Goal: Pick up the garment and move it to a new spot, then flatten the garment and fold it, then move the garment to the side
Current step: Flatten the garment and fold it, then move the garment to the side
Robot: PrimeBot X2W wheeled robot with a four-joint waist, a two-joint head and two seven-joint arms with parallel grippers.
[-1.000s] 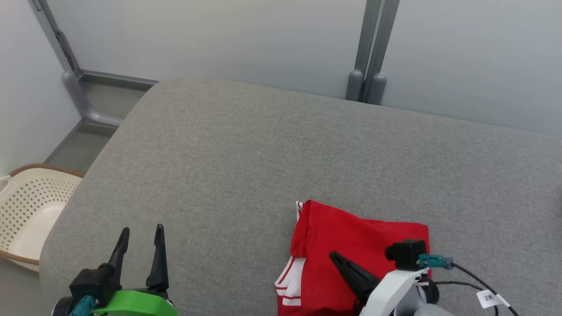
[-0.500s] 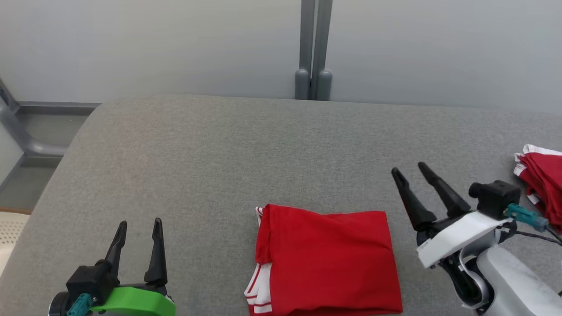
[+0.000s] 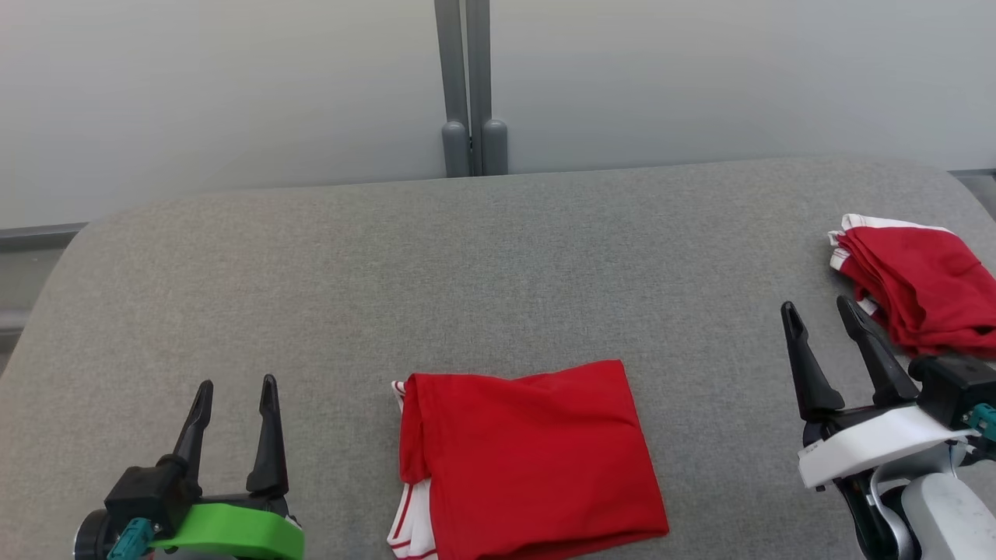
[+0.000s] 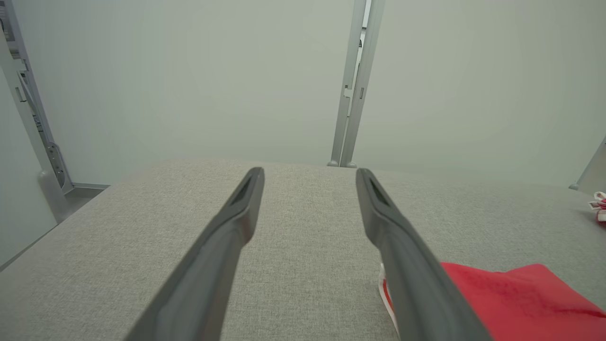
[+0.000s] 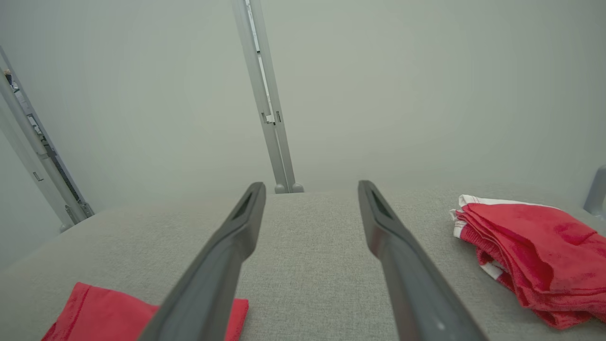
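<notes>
**Red fold lying loose, both grippers standing off**

Red garment (image 3: 529,459) is lying folded at six o'clock on the grey fabric-covered table (image 3: 498,249), with white-striped edges peeking out along its nine o'clock side. At eight o'clock the left gripper (image 3: 237,383) is hovering, and at four o'clock the right gripper (image 3: 818,305). Both are spread wide, holding nothing and staying clear of the cloth.

Here's the danger as I'm judging it: with the move to the side not yet done, a pinch catching just the top layer is going to peel the fold open. A drag across this woven cover is going to bunch it. The right gripper is also sitting near the red pile (image 3: 918,280) at three o'clock, so a loose swing is risking a snag there.

Against a second ago, the head camera is now looking further right. The right gripper, then down over the garment, is now standing well off it.
</notes>
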